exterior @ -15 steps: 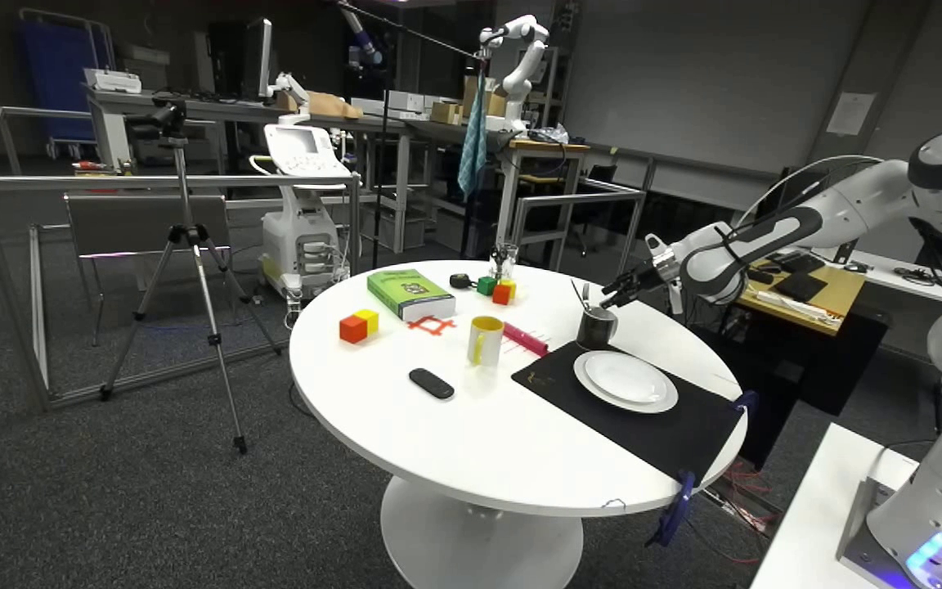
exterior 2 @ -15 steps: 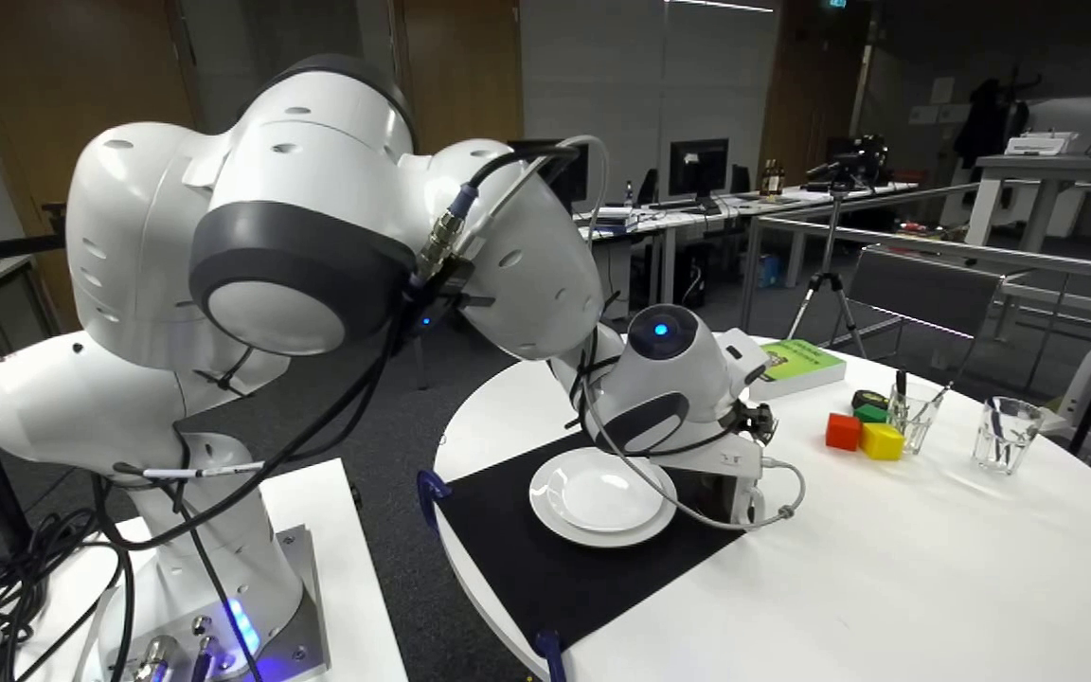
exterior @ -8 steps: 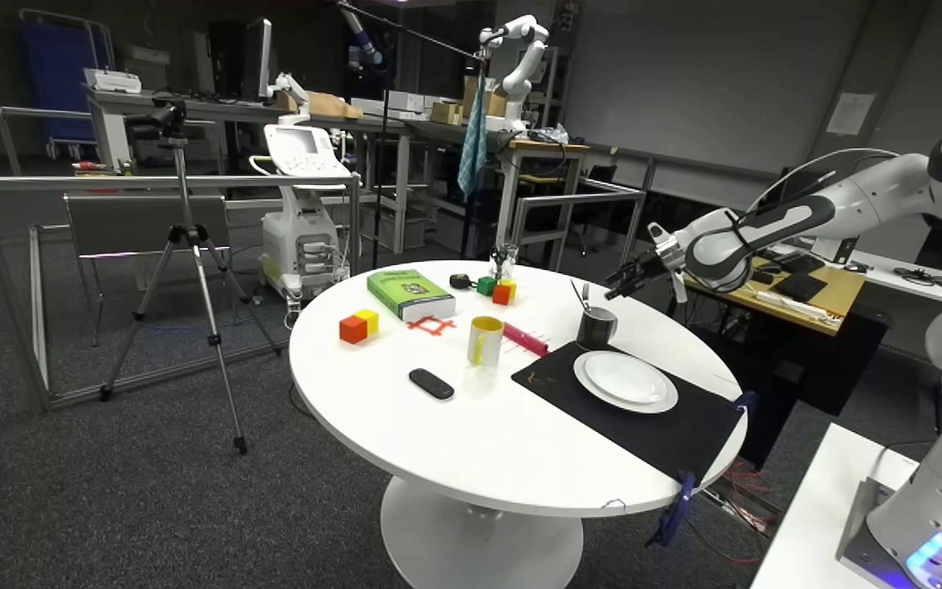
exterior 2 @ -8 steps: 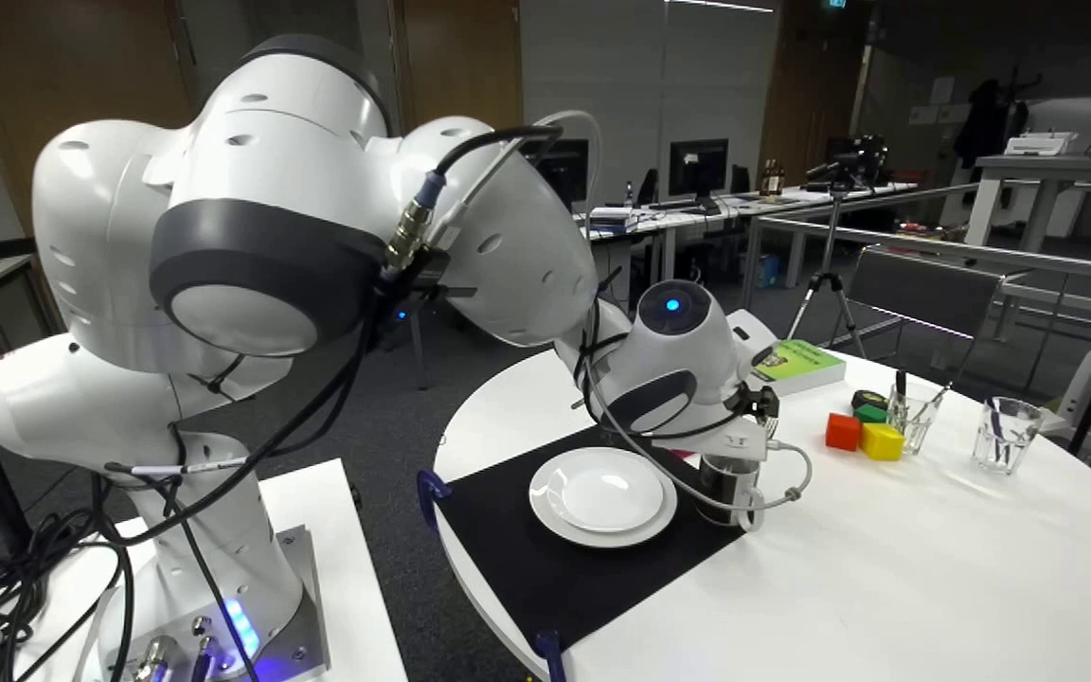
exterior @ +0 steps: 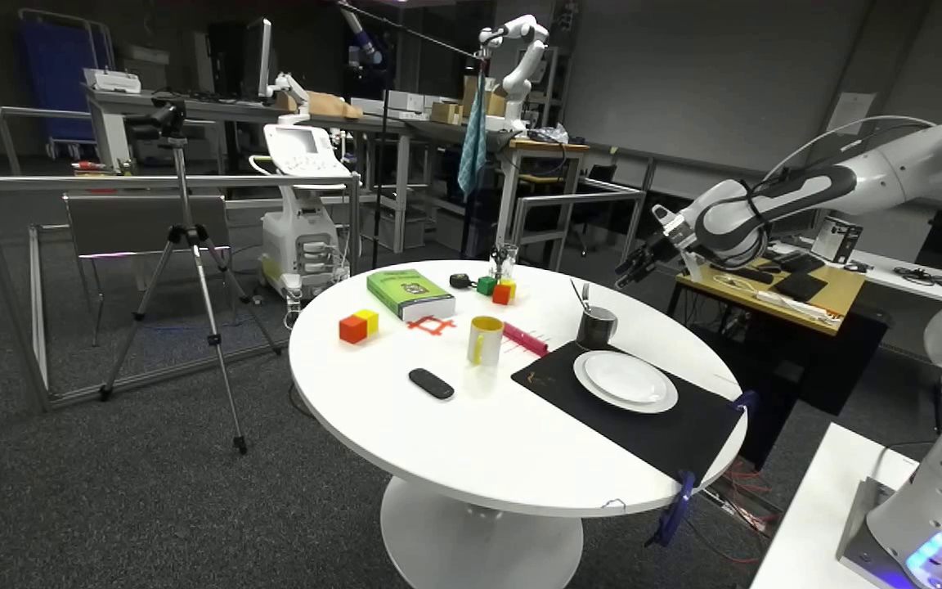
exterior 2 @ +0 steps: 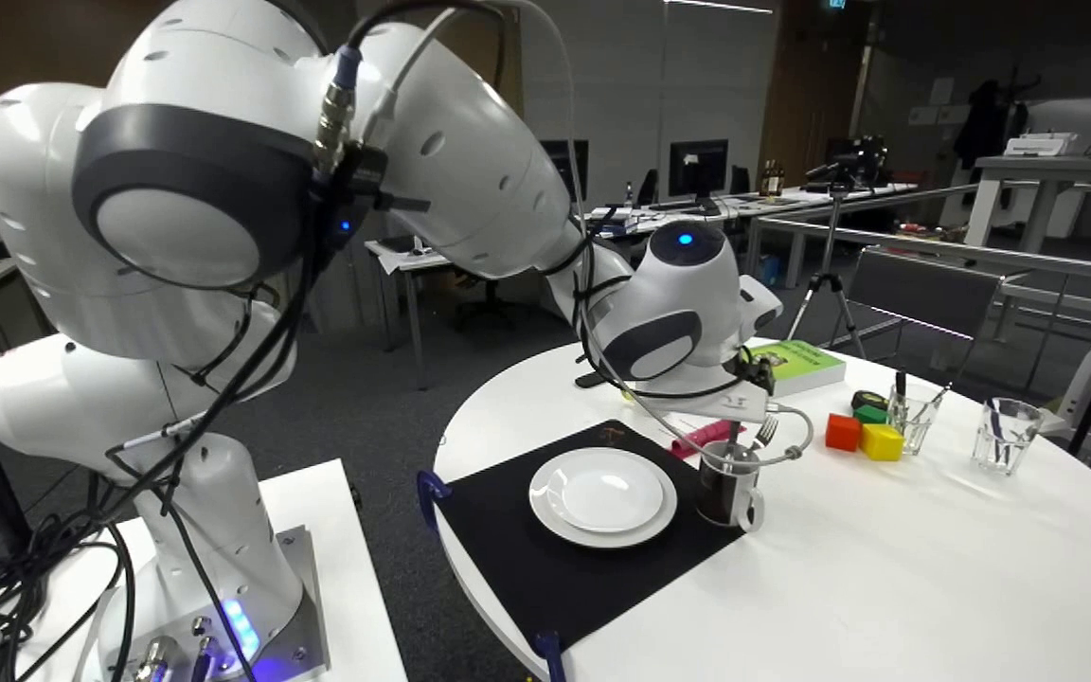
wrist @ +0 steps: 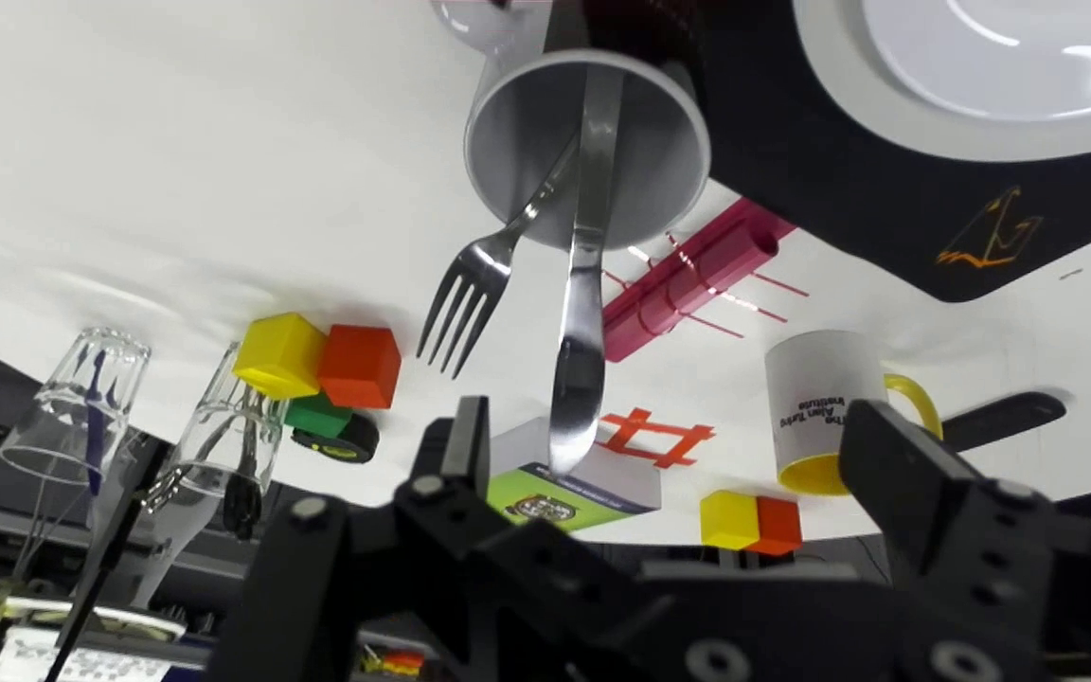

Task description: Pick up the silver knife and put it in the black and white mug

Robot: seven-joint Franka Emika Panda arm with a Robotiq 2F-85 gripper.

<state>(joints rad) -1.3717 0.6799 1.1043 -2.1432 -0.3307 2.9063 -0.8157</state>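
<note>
The silver knife [wrist: 586,294] stands tilted inside the black and white mug [wrist: 659,175], handle down and blade out over the rim. A fork [wrist: 484,260] leans in the mug beside it. The mug also shows in both exterior views, upright at the black mat's edge [exterior: 596,329] [exterior 2: 718,491]. The knife shows thinly above it in an exterior view [exterior 2: 734,432]. My gripper [wrist: 667,423] is open and holds nothing. In the exterior views it is above the mug, apart from it and the cutlery [exterior: 631,272] [exterior 2: 760,371].
A white plate [exterior: 667,399] lies on the black mat [exterior: 549,386] by the mug. A pink roll [exterior: 525,339], a yellow and white mug [exterior: 485,343], a black remote [exterior: 431,383], a green book [exterior: 411,293], coloured cubes and glasses [exterior 2: 1002,438] stand around the table.
My gripper has risen and drawn back from the mug toward the robot's base. The knife and fork stay in the mug, and the mug has not moved.
</note>
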